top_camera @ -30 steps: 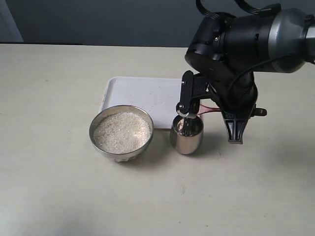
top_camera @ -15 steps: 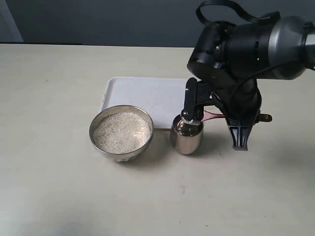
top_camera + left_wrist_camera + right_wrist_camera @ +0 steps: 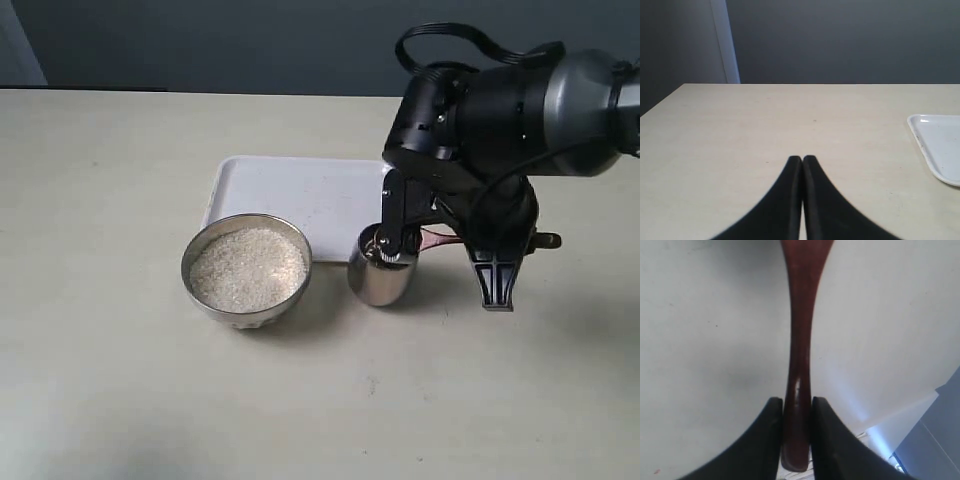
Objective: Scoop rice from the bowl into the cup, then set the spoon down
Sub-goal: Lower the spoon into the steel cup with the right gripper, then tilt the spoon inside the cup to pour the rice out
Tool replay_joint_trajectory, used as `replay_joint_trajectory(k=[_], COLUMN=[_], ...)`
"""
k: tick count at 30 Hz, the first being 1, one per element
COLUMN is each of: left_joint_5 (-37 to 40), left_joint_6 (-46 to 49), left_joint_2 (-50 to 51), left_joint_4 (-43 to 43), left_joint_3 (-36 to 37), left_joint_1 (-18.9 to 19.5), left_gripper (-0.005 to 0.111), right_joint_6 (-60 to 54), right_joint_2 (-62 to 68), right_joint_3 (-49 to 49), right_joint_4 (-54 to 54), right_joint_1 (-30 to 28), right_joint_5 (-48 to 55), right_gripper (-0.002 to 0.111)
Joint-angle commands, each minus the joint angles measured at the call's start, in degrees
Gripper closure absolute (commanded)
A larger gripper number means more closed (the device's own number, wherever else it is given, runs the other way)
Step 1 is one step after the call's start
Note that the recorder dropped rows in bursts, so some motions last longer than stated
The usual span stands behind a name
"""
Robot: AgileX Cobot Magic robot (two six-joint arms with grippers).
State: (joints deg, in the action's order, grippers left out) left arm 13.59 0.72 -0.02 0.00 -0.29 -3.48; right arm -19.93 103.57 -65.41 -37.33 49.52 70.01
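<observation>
The metal bowl stands front left of centre, filled with white rice. To its right is the steel cup. My right gripper hangs just right of the cup, shut on the reddish-brown spoon. The spoon's handle runs toward the cup's mouth, and its head is hidden behind the black finger there. In the right wrist view the handle is clamped between the jaws of the right gripper. In its own view my left gripper is shut and empty over bare table, far from these things.
A white tray lies flat behind the bowl and cup, and its corner shows in the left wrist view. The beige table ends at a dark wall behind. The bulky right arm overhangs the tray's right end.
The right arm has shifted a little to the right and lower. The spoon's end has sunk toward the cup's mouth. Bowl and tray have not moved.
</observation>
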Motion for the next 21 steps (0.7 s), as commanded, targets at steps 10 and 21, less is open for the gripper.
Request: replay_joint_trajectory(k=[10, 21], left_joint_5=[-0.3, -0.3], left_joint_6=[-0.2, -0.2], left_joint_2=[0.0, 0.0], left_joint_4=[0.0, 0.0], left_joint_3=[0.3, 0.3], left_joint_1=[-0.2, -1.3], left_gripper=[0.106, 0.106], right_joint_6=[0.5, 2.2], right_joint_2=[0.6, 0.8], right_joint_3=[0.3, 0.3], right_joint_4=[-5.6, -10.9], right_joint_1=[3.3, 3.5], right_joint_5=[0.0, 0.0], right_gripper=[0.109, 0.109])
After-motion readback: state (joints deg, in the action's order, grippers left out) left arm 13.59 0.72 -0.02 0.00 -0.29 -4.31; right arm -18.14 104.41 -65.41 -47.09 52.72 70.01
